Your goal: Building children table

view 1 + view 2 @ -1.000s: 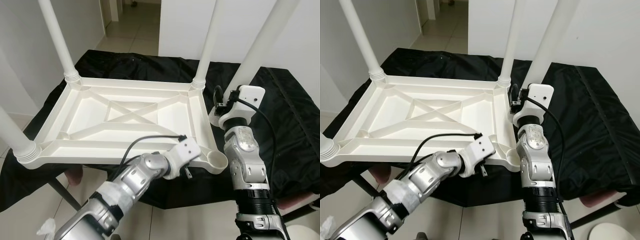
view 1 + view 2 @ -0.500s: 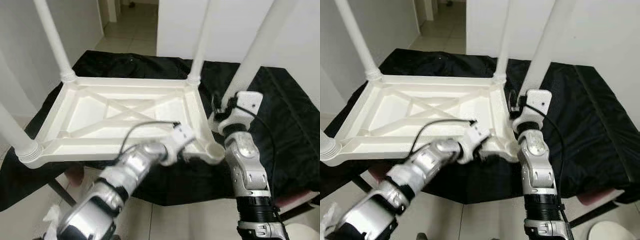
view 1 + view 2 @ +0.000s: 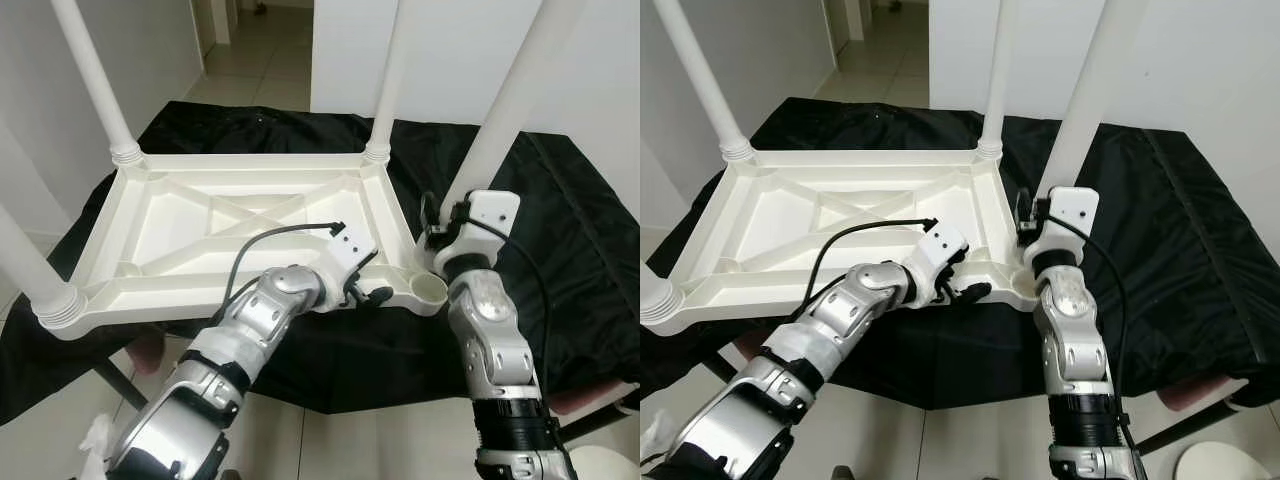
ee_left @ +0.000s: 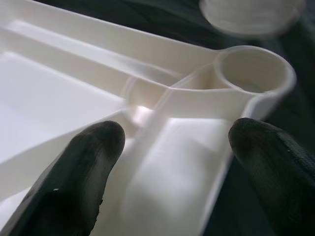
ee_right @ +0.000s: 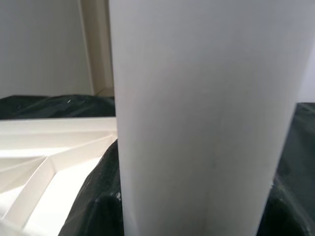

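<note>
Upside down on a black cloth (image 3: 590, 240), the white plastic tabletop (image 3: 200, 225) lies with its ribbed underside up, so the corner sockets face upward to take legs. Three legs already stand in their corners; the near right socket (image 3: 430, 290) is still open. The fourth leg (image 3: 510, 100) is held tilted just above and beside that socket by the right gripper (image 3: 440, 222), clamped around its lower end, apparently to steer it into the hole. The left gripper (image 3: 365, 293) hovers at the near rim beside the open socket, its fingers (image 4: 83, 162) spread apart and grasping nothing; in the left wrist view they straddle a rib leading to the socket, probably to steady the top while the leg goes in. No brand, label or writing can be read anywhere.
</note>
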Controlling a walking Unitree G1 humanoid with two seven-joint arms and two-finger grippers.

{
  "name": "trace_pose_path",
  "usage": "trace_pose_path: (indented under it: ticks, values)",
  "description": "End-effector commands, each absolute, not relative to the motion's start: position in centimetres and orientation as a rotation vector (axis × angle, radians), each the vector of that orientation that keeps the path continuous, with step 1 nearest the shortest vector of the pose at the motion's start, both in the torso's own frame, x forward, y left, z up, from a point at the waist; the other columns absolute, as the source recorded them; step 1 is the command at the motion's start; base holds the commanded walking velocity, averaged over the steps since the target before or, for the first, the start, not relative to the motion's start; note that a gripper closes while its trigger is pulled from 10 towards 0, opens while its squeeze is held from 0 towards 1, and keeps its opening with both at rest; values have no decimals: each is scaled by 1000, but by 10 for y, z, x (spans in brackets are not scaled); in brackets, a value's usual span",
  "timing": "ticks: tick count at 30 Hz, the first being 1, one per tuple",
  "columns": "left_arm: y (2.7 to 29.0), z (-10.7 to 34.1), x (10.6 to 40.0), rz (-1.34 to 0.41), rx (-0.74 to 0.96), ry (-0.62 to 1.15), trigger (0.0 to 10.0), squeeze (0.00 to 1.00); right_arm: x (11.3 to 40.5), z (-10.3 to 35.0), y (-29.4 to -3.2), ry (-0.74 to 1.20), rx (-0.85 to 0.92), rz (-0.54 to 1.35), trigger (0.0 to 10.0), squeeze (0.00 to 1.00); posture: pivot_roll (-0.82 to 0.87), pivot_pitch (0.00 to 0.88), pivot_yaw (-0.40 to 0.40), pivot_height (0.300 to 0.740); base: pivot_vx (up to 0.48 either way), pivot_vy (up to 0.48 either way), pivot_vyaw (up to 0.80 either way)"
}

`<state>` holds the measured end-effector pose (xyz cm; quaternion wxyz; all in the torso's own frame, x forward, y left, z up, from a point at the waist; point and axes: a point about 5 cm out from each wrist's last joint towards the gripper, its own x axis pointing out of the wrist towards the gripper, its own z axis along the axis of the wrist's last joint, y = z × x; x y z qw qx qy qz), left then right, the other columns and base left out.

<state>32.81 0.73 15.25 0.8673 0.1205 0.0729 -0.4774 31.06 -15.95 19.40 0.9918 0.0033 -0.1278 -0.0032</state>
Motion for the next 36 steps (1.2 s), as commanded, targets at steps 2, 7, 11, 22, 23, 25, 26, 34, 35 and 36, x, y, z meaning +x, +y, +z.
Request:
trace_pose_path:
  ticks: [2,7,11,22,23,25,26,34,35,36]
  values:
    - [7,159,323,-1006,208,106,10000,0,310,189,-162,-235,-17,0,10000,0,1,0,-16,740,0,0,0]
    - [10,170,312,-1099,127,63,10000,0,310,183,-165,-209,-64,-8,10000,0,8,3,-21,740,0,0,0]
    - [16,164,309,-1079,136,96,10000,0,311,176,-166,-177,-58,-9,10000,0,12,11,-23,740,0,0,0]
    - [26,158,297,-1064,118,166,10000,0,305,161,-174,-144,-113,6,10000,0,11,22,-23,740,0,0,0]
    - [26,158,297,-1064,118,166,10000,0,305,161,-174,-144,-113,6,10000,0,11,22,-23,740,0,0,0]
    - [28,161,294,-1069,133,146,10000,0,302,152,-176,-131,-123,19,10000,0,12,28,-20,740,0,0,0]
    - [29,162,293,-1071,137,143,10000,0,301,148,-177,-123,-126,23,10000,0,12,28,-20,740,0,0,0]
    - [29,167,285,-1113,150,131,10000,0,300,135,-182,-105,-140,45,10000,0,15,32,-21,740,0,0,0]
    - [29,168,285,-1114,148,130,10000,0,299,133,-181,-107,-143,63,10000,0,15,32,-21,740,0,0,0]
    - [30,169,284,-1114,147,129,10000,0,297,130,-179,-111,-152,89,10000,0,15,32,-21,740,0,0,0]
